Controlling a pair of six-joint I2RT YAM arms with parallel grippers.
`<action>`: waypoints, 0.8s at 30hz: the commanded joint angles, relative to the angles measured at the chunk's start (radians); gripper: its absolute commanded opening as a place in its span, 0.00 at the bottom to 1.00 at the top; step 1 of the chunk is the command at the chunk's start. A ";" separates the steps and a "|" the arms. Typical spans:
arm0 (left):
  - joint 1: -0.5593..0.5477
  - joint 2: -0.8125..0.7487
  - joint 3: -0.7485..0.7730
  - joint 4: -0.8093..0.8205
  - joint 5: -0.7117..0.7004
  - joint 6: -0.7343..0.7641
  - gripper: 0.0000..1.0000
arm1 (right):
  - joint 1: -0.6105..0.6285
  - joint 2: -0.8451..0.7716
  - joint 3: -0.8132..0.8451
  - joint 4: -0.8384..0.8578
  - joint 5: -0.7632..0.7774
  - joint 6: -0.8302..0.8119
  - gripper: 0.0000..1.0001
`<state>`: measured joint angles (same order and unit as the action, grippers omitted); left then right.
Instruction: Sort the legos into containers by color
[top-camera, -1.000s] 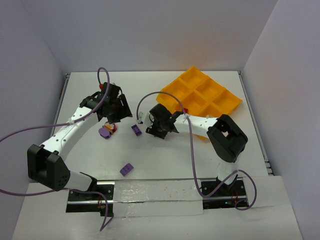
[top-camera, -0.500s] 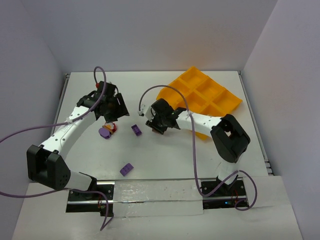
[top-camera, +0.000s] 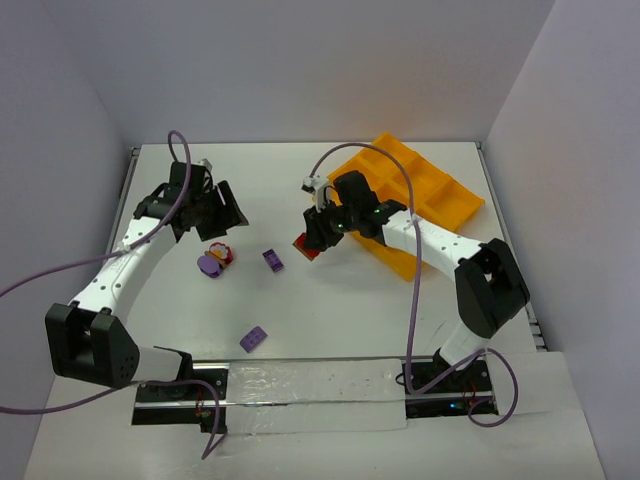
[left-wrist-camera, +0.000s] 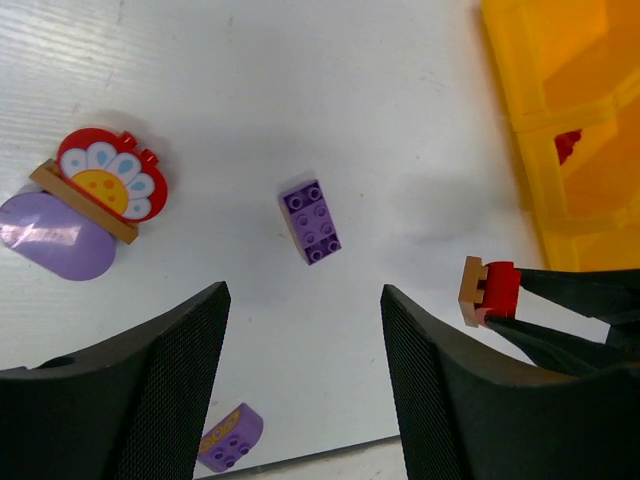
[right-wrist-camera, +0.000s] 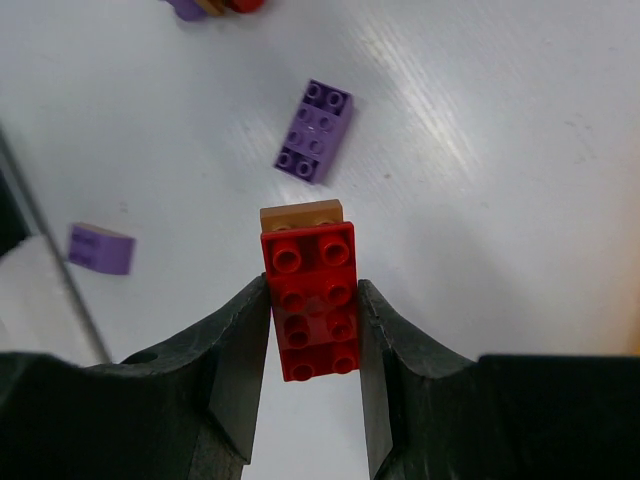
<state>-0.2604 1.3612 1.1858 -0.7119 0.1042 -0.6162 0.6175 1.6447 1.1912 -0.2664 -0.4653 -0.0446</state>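
Observation:
My right gripper (right-wrist-camera: 312, 289) is shut on a red lego (right-wrist-camera: 311, 300) that has a brown lego (right-wrist-camera: 300, 214) stuck under its far end. It holds them above the table, just left of the orange-yellow tray of containers (top-camera: 432, 187). One purple lego (top-camera: 272, 260) lies flat between the arms. Another purple lego (top-camera: 253, 339) lies nearer the arm bases. My left gripper (left-wrist-camera: 305, 400) hangs open and empty above the table, behind and a little right of a cluster (top-camera: 214, 260) made of a purple half-round, a brown strip and a red flower piece (left-wrist-camera: 100, 185).
A small red piece (left-wrist-camera: 567, 145) lies in one tray compartment. The tray (left-wrist-camera: 530, 100) sits tilted at the back right. Grey walls close in the table on three sides, and purple cables loop above both arms.
My right gripper has closed on the red and brown legos and lifted them off the table toward the tray. My left gripper has drawn back to the left.

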 joint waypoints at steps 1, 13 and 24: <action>0.002 -0.051 -0.040 0.106 0.105 0.039 0.70 | -0.055 -0.059 -0.015 0.099 -0.214 0.166 0.18; 0.082 -0.179 -0.237 0.418 0.536 -0.016 0.69 | -0.148 -0.096 -0.064 0.315 -0.420 0.454 0.19; 0.092 -0.253 -0.403 0.846 0.845 -0.210 0.71 | -0.195 -0.074 -0.024 0.337 -0.564 0.576 0.22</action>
<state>-0.1745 1.1418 0.8090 -0.1161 0.8037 -0.7443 0.4401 1.5829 1.1240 0.0158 -0.9114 0.4622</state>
